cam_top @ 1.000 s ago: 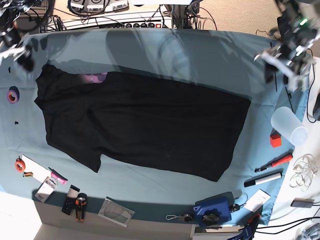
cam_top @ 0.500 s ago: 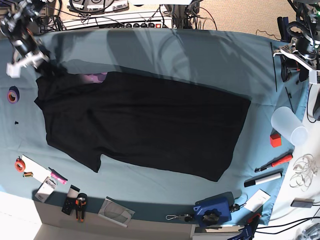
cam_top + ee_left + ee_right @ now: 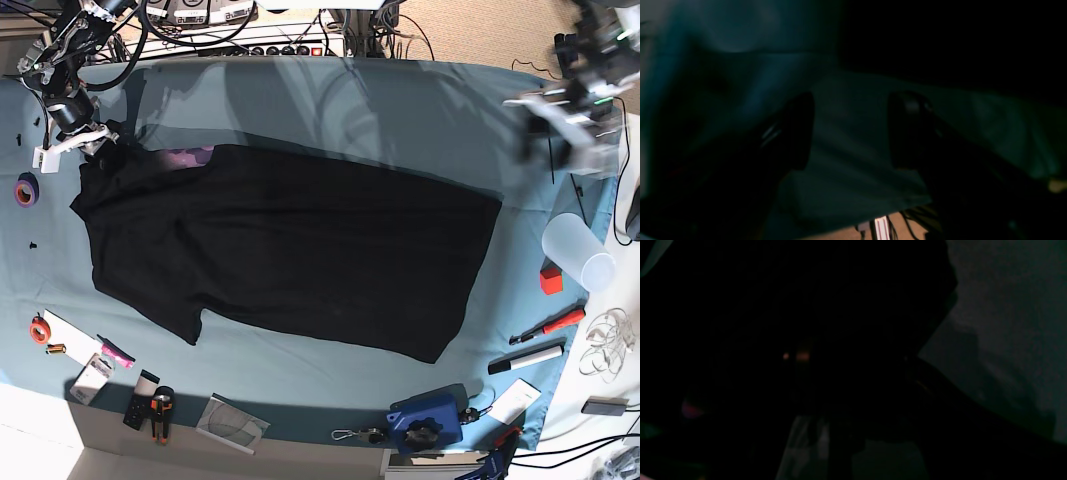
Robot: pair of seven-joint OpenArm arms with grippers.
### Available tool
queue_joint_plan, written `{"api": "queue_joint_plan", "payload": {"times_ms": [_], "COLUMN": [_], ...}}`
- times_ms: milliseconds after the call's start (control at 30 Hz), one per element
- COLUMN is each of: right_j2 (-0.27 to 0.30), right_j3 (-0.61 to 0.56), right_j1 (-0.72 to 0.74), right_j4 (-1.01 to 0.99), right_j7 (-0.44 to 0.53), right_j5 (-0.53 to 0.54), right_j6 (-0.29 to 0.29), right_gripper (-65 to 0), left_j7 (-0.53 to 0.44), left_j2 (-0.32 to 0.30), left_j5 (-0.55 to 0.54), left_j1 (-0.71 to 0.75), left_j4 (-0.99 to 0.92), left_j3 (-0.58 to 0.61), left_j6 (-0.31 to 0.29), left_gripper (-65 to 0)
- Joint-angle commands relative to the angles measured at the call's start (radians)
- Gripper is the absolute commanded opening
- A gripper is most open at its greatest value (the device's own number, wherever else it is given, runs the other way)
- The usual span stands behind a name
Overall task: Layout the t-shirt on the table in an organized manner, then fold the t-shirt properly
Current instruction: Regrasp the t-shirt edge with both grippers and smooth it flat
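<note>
A beige floor (image 3: pixel 480 30) is seen beyond the far edge of the work surface, where a row of equipment with a power strip (image 3: pixel 285 48) and tangled black cables (image 3: pixel 395 30) is set. Soft shadows are cast across the surface from above. A white ledge (image 3: pixel 40 430) is seen at the near left corner.

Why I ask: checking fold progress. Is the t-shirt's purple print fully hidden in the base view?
No, a purple patch peeks out at the t-shirt's upper edge.
</note>
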Motion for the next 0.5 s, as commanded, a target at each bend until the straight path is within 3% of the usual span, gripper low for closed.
{"api": "queue_joint_plan", "payload": {"times_ms": [0, 233, 400, 467], "right_j2": [0.012, 0.018, 0.029, 0.032], "right_j3": [0.002, 0.002, 0.002, 0.002], "right_j1": [0.004, 0.003, 0.003, 0.003], "right_j4": [0.012, 0.012, 0.012, 0.012], "right_j7": [0.003, -0.032, -0.046, -0.05], "right_j5": [-0.001, -0.001, -0.001, -0.001], "right_j6": [0.002, 0.003, 0.003, 0.003], "right_gripper": [-36.1, -36.1, -36.1, -36.1], "left_j7": [-0.037, 0.016, 0.017, 0.02], "left_j2": [-0.012, -0.012, -0.012, -0.012], "left_j5": [0.016, 0.099, 0.074, 0.019], "left_j1": [-0.026, -0.203, -0.319, -0.352], "left_j4": [0.016, -0.075, -0.321, -0.388], "left_j3": [0.025, 0.18, 0.161, 0.139], "left_j6": [0.004, 0.056, 0.076, 0.048], "left_gripper": [-30.0, -30.0, -30.0, -30.0]}}
